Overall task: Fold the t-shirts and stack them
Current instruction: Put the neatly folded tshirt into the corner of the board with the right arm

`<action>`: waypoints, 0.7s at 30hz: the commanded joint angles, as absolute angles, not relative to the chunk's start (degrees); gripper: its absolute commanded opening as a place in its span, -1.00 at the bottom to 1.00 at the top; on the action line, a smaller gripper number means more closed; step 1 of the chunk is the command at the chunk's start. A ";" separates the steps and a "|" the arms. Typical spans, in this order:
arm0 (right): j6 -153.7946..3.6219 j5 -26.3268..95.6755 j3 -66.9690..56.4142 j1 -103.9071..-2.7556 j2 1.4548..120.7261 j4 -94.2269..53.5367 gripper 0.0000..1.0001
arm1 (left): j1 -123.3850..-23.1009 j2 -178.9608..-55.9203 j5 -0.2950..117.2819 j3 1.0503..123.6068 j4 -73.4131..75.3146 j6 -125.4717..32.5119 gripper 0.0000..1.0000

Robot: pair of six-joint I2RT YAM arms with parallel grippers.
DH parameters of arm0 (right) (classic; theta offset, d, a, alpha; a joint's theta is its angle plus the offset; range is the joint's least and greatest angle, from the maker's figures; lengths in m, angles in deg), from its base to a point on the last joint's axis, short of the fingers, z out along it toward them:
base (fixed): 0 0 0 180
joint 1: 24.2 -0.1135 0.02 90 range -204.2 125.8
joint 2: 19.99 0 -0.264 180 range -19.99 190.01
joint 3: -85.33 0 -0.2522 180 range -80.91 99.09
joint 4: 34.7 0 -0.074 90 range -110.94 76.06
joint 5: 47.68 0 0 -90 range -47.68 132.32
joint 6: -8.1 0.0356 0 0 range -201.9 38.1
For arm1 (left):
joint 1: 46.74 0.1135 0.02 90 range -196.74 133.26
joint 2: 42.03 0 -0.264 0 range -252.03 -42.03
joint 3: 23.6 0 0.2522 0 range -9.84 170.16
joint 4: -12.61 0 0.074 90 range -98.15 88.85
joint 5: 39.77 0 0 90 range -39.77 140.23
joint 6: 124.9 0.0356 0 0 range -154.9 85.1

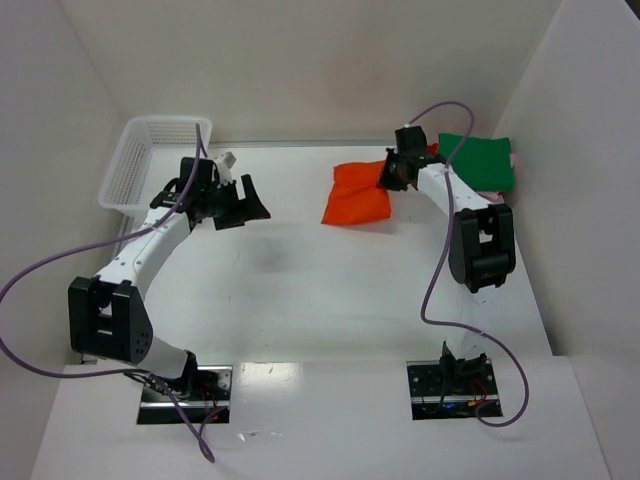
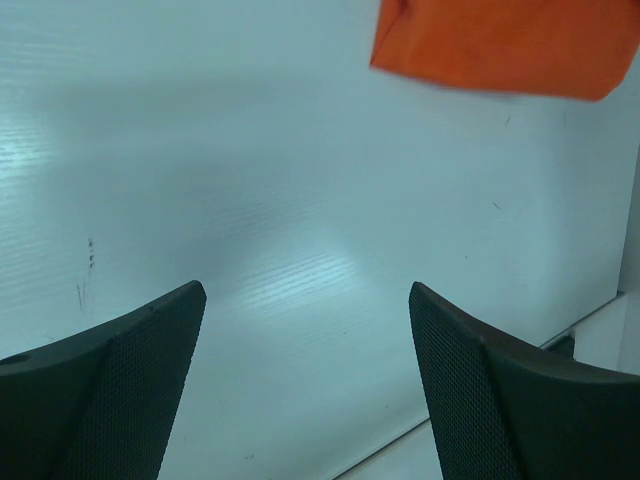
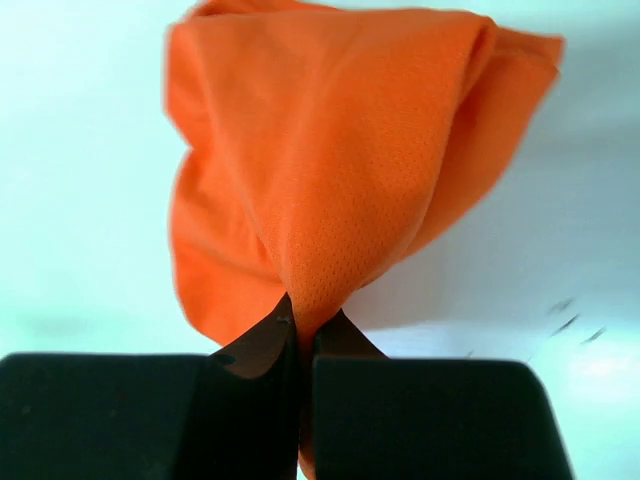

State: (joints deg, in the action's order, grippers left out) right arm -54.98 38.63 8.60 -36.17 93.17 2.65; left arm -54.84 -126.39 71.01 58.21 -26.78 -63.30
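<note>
The orange t-shirt (image 1: pixel 356 194) is held up bunched over the white table at the back middle. My right gripper (image 1: pixel 391 176) is shut on its right edge; in the right wrist view the cloth (image 3: pixel 330 170) hangs bunched from the pinched jaws (image 3: pixel 308 322). A green folded t-shirt (image 1: pixel 478 160) lies at the back right on top of a stack, with a red one (image 1: pixel 432 150) and a pale pink one (image 1: pixel 492 192) showing at its edges. My left gripper (image 1: pixel 248 204) is open and empty, left of the orange shirt. The left wrist view shows the shirt's edge (image 2: pixel 500 45) far ahead of the spread fingers (image 2: pixel 307 300).
A white plastic mesh basket (image 1: pixel 153 160) stands at the back left, just behind my left arm. White walls close in the table on the left, back and right.
</note>
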 commanded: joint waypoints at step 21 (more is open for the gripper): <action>-68.45 45.57 58.91 -21.66 116.50 23.52 -1.00 | -53.16 -127.38 76.33 56.43 -30.42 -60.56 0.81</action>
